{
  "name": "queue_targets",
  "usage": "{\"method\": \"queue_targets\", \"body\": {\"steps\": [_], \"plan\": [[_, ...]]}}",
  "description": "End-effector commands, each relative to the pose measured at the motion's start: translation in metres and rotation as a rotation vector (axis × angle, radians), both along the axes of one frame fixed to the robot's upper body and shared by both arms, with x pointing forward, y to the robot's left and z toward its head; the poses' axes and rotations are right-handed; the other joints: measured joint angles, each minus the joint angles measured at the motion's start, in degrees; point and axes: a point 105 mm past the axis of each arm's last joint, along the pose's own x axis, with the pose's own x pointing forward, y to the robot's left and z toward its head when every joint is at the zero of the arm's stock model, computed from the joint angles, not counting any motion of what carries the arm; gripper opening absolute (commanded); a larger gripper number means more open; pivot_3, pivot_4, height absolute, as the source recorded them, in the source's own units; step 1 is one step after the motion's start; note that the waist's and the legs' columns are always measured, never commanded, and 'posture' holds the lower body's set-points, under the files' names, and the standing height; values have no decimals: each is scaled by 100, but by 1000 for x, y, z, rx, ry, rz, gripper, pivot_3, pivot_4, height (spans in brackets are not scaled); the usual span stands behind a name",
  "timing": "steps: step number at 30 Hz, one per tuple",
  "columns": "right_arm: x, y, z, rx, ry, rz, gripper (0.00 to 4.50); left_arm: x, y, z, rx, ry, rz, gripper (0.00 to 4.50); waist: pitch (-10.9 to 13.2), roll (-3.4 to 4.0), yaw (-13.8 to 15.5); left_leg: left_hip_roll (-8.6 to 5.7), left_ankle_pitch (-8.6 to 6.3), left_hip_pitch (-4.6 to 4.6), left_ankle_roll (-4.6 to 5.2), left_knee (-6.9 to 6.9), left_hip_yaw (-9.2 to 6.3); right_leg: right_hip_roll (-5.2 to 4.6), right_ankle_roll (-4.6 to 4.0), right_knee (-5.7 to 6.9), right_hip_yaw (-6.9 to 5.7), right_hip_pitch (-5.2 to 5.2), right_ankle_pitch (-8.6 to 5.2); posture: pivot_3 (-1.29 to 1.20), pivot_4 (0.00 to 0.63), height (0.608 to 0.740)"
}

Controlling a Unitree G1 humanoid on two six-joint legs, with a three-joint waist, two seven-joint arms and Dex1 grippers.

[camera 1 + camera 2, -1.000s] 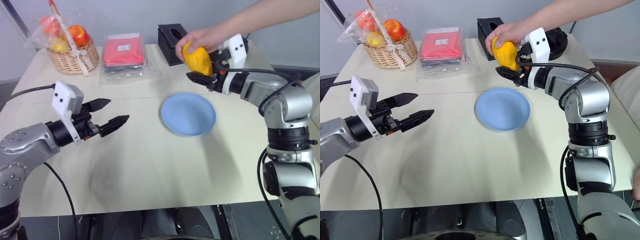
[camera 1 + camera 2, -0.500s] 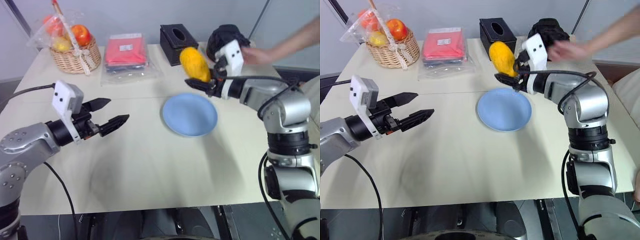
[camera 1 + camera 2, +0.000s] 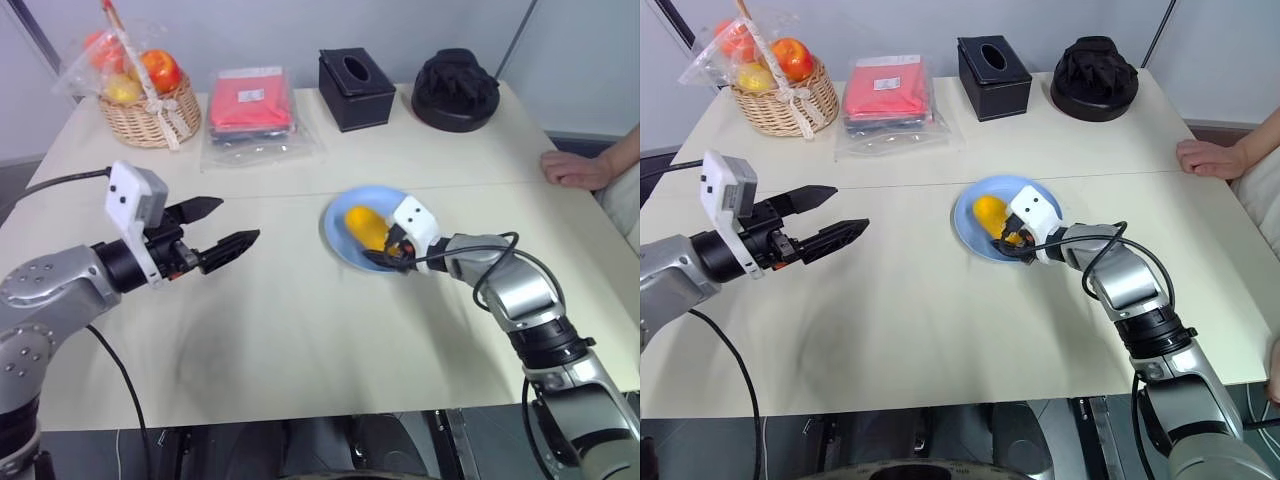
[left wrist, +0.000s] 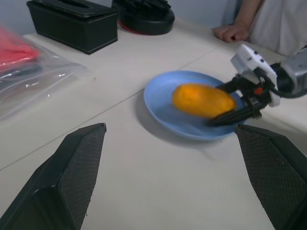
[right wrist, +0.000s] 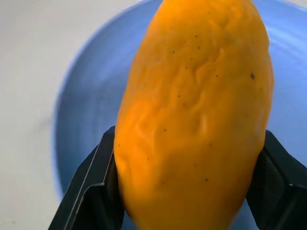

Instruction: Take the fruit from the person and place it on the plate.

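The fruit [image 5: 196,110] is a smooth oval mango, yellow-orange, with small dark dots and light dimples on its skin. It lies over the plate [image 3: 338,208], a round, flat, matt light blue disc on the pale table [image 3: 300,330]. I cannot tell if the fruit already rests on the plate surface or is just above it. The right gripper [image 3: 385,245] has a white block housing and two black fingers [image 5: 91,187] with a flat, angular shape; they are clenched on both long sides of the fruit, one on each side. A black cable loops from the grey metal forearm behind it.

The left gripper [image 3: 215,230] hangs over the table well apart from the plate, pointing toward it. Its two black fingers [image 4: 72,167] are wedge-shaped with a fine grid texture on the inner faces, and they stand spread apart with nothing between them.

At the far edge of the table there is a woven wicker basket [image 3: 150,115] with round red and yellow fruits under shiny clear plastic, a flat red packet [image 3: 250,100] in a transparent bag, a black rectangular tissue box [image 3: 355,75] with an oval opening on top, and a black ribbed, dome-shaped object [image 3: 455,90]. The person's hand [image 3: 575,168] rests on the right edge of the table, near the corner.
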Motion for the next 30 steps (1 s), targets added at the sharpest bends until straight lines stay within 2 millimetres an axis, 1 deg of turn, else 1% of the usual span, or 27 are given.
{"method": "queue_targets", "body": {"steps": [1,3,5,6,8,11,12,14,16,19,22,25,27,30], "plan": [[-1,-2,4,-18,-39,16,2533,-4,-1,8,9,-41,-5,4500,0,0,2,0,0,0,0,0,0,0,0,0,0,0,0,0,150,740],[-3,-3,6,-8,-38,22,3540,-4,-1,8,8,-41,-5,4500,0,0,3,0,0,0,0,0,0,-1,0,0,0,1,0,0,150,740],[-4,-4,11,10,-30,24,4294,-4,-1,8,7,-39,-7,4500,0,0,2,0,0,0,0,0,0,-1,0,0,0,1,0,0,150,740],[-5,-5,17,23,-34,31,4468,-5,-1,8,7,-38,-8,4500,0,0,1,0,0,0,0,0,0,0,0,0,0,1,0,0,150,740],[-6,-7,32,57,-57,46,4468,-5,-1,8,7,-37,-9,4500,0,0,4,0,0,0,0,0,0,0,0,0,0,1,0,0,150,740],[-13,-15,67,123,-99,69,4468,-5,-2,8,6,-37,-9,4500,0,0,7,0,0,0,0,0,0,-1,0,0,0,2,0,0,150,740],[-22,-21,81,125,-118,99,4468,-5,-2,8,4,-36,-10,4500,2,4,17,0,0,0,0,0,0,-1,0,0,0,2,0,0,150,740],[-39,-29,101,117,-138,153,4468,-5,-2,7,4,-33,-11,4500,3,5,40,-2,-1,-1,1,-1,-1,-3,0,-2,-1,2,0,0,150,740],[-57,-36,114,101,-143,199,4468,-5,-2,6,3,-29,-13,4500,3,3,44,-1,-1,0,2,-2,-3,-3,0,-7,-2,6,0,0,150,740],[-74,-48,123,61,-135,211,4468,-5,-2,4,4,-20,-23,4500,1,1,47,0,-2,5,3,-1,-4,-1,0,-8,-3,13,0,0,150,740],[-81,-61,125,28,-130,189,4468,-5,-3,3,6,-14,-31,4500,2,2,35,1,-2,6,3,0,-2,-1,0,-8,-3,15,0,0,150,740],[-79,-74,125,8,-132,144,4468,-5,-3,3,6,-12,-37,4500,2,2,25,1,-1,7,3,0,-1,1,0,-7,-3,14,0,0,150,740],[-77,-78,125,10,-140,127,4468,-5,-3,4,6,-12,-40,4500,2,2,17,1,-1,7,3,0,0,1,0,-7,-3,14,0,0,150,740],[-69,-82,129,33,-168,85,4468,-6,-6,4,3,-9,-61,4500,2,2,20,1,-1,7,2,0,-1,1,0,-7,-3,14,0,0,150,740]]}}
